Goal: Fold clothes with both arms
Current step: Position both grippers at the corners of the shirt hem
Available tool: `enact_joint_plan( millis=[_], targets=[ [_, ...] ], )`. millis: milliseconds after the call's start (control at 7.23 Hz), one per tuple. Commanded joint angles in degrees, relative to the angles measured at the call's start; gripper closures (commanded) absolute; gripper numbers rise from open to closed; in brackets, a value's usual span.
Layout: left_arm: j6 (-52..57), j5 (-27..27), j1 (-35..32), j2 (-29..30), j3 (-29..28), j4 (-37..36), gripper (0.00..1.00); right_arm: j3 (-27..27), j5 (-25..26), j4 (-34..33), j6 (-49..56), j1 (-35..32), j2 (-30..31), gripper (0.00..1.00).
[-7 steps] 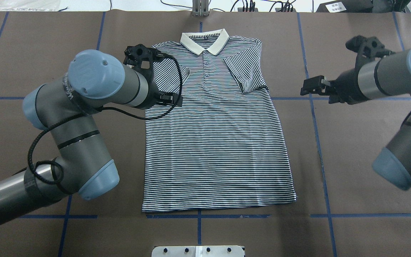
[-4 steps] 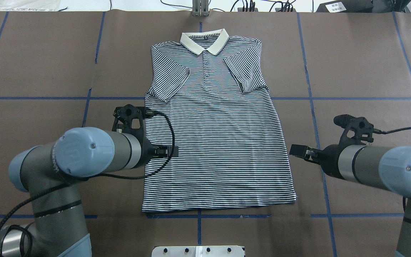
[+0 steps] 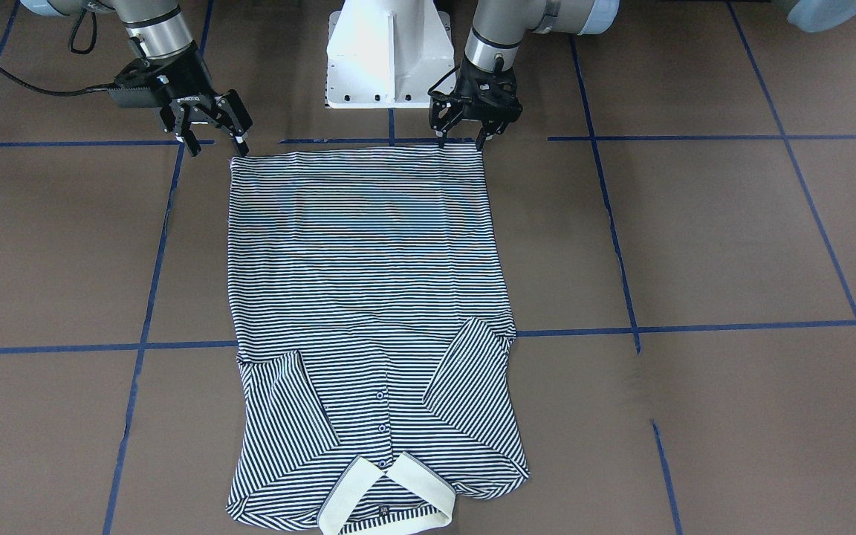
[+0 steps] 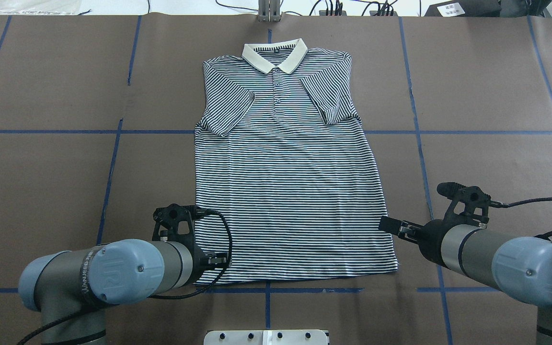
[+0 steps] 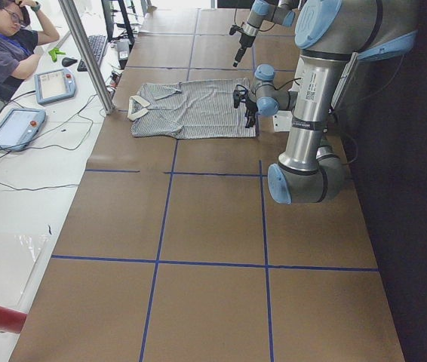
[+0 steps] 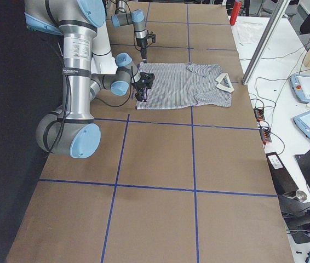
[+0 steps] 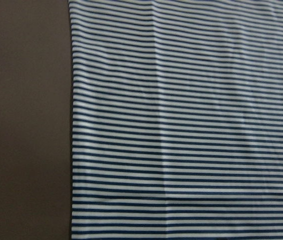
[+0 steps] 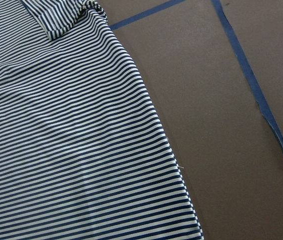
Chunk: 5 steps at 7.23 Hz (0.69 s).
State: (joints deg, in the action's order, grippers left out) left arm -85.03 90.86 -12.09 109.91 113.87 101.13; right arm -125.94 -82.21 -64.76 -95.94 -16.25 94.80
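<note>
The striped polo shirt (image 4: pixel 285 191) lies flat and face up on the brown table, its cream collar (image 4: pixel 274 55) at the far edge and both sleeves folded in over the chest. It also shows in the front view (image 3: pixel 368 282). My left gripper (image 3: pixel 464 138) is open and empty, pointing down just over the hem's left corner; in the overhead view it (image 4: pixel 217 261) is at that corner. My right gripper (image 3: pixel 218 143) is open and empty, tilted, beside the hem's right corner; in the overhead view it (image 4: pixel 390 225) is at the shirt's right edge. The wrist views show striped cloth (image 7: pixel 181 120) (image 8: pixel 71 150) and no fingers.
The white pedestal base (image 3: pixel 387 52) stands right behind the hem. Blue tape lines (image 4: pixel 429 132) cross the brown table cover. A metal post (image 4: pixel 269 12) stands beyond the collar. An operator (image 5: pixel 6 45) sits with tablets past the table's far edge.
Both arms have drawn back toward the robot's base, from beside the sleeves to the hem corners. The shirt has not moved. Both grippers are still open, but the left has begun to close.
</note>
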Motion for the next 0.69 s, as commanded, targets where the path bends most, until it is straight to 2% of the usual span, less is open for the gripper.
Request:
enact_joint_plan(
  millis=[0,553],
  targets=[
    [-0.4,-0.1,1.0,-1.9,-0.5,-0.1,0.45,0.0,0.1,0.1,0.0,0.1,0.0,0.00],
    [-0.1,0.1,1.7,-1.9,-2.2,-0.1,0.47,0.0,0.1,0.2,0.0,0.1,0.0,0.00]
  ],
)
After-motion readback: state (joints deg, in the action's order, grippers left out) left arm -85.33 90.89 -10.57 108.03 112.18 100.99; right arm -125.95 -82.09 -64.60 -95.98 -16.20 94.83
